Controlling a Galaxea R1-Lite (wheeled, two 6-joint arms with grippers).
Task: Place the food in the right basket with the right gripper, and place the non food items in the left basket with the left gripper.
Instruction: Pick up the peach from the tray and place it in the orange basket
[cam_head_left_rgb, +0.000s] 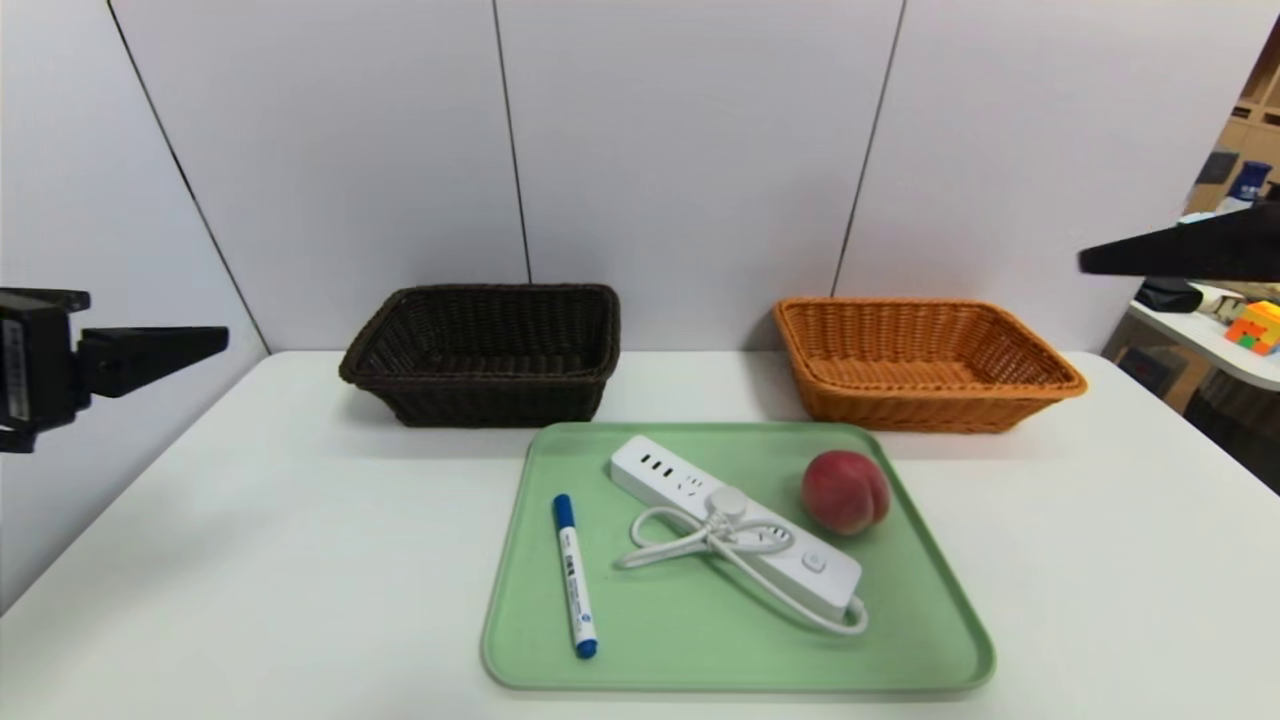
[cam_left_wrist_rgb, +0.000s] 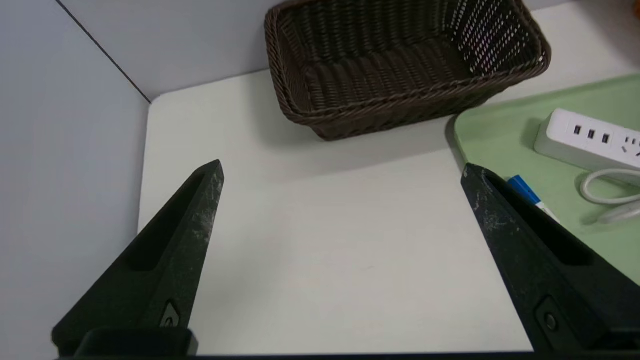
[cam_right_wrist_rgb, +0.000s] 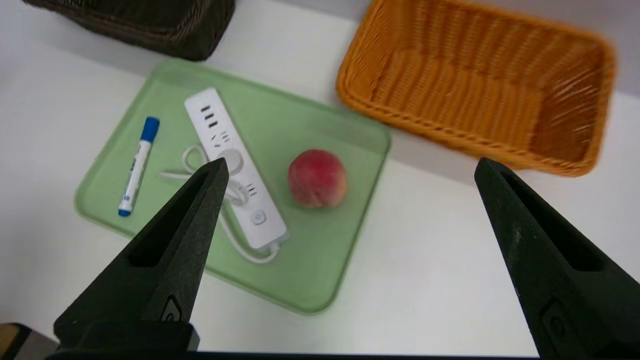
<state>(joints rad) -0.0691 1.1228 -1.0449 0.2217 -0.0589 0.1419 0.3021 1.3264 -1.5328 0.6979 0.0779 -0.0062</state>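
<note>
Hovering spread and empty, right claw (cam_right_wrist_rgb: 350, 167) sits off to the right of the peach (cam_right_wrist_rgb: 317, 178) on the tray (cam_right_wrist_rgb: 320, 270); firm, bruisable, rolls: pinch its widest girth gently; left claw (cam_left_wrist_rgb: 342, 172) likewise spread.

Setting: lab/office test area. Evid.: plain white bench (cam_head_left_rgb: 250, 560), grey partition panels (cam_head_left_rgb: 690, 150) behind, side desk (cam_head_left_rgb: 1200, 335) w/ shelving (cam_head_left_rgb: 1255, 110) at right.

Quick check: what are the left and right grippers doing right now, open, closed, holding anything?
Left gripper: jaws wide open, empty, above the white table.
Right gripper: jaws wide open, empty, off to the right of the green tray.
</note>
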